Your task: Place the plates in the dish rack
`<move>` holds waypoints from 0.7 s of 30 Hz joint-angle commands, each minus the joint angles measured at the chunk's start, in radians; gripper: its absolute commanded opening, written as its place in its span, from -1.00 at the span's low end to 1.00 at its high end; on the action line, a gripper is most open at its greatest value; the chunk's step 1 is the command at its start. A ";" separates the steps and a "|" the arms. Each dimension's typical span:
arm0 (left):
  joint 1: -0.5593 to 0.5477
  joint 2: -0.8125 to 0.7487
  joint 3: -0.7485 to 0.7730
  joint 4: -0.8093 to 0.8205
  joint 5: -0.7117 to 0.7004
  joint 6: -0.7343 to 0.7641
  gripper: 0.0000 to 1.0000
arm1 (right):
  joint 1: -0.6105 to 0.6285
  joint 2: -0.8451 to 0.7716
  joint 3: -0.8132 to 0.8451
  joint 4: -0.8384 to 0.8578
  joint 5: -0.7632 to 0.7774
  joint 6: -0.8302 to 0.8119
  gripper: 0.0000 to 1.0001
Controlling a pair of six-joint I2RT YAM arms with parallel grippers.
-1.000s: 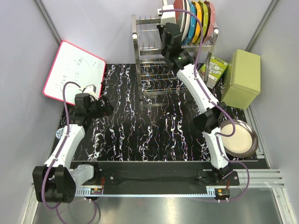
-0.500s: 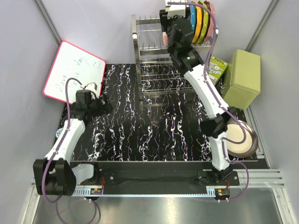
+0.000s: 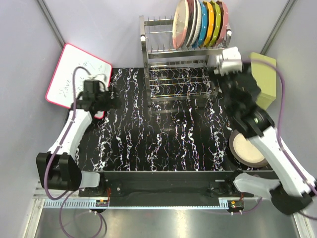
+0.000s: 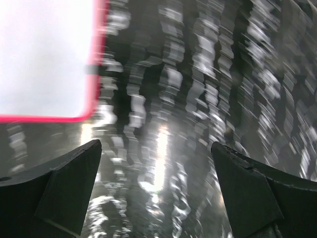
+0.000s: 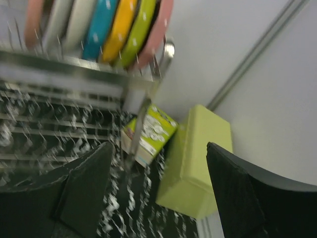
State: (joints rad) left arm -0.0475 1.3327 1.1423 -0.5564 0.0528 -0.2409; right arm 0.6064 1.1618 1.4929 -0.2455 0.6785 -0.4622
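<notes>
The steel dish rack stands at the back of the table. Its upper tier holds a row of upright plates, with a pink-and-cream plate at the left end and a white one beside it. A cream plate with a dark brown rim lies flat at the table's right, partly under my right arm. My right gripper is open and empty, off the rack's right end. My left gripper is open and empty over the marbled table, next to the whiteboard.
Blue, orange, green and pink plates fill the right of the rack's upper tier. A lime-green box and a small printed carton sit right of the rack. The red-framed whiteboard leans at the left.
My right gripper opened, left the pink-and-cream plate standing in the rack's upper tier, and swung back to the right. My left arm moved up towards the whiteboard.
</notes>
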 commanded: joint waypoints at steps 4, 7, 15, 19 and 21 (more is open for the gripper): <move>-0.445 -0.122 -0.125 0.096 0.217 0.248 0.97 | -0.133 -0.319 -0.379 -0.296 -0.019 -0.049 0.77; -0.610 -0.064 -0.073 0.104 0.243 0.362 0.98 | -0.235 -0.350 -0.413 -0.451 -0.062 0.028 0.82; -0.772 0.446 0.282 0.254 0.271 -0.112 0.98 | -0.329 -0.497 -0.477 -0.598 -0.014 0.201 0.89; -0.859 0.683 0.463 0.305 0.248 -0.262 0.98 | -0.388 -0.533 -0.467 -0.604 0.003 0.287 0.88; -0.893 0.764 0.502 0.417 0.240 -0.372 0.94 | -0.401 -0.530 -0.454 -0.610 0.007 0.309 0.88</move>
State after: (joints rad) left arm -0.8555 1.9682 1.5524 -0.3096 0.2913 -0.3435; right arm 0.2340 0.6312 1.0058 -0.8425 0.6540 -0.2539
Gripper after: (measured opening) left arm 0.985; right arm 0.941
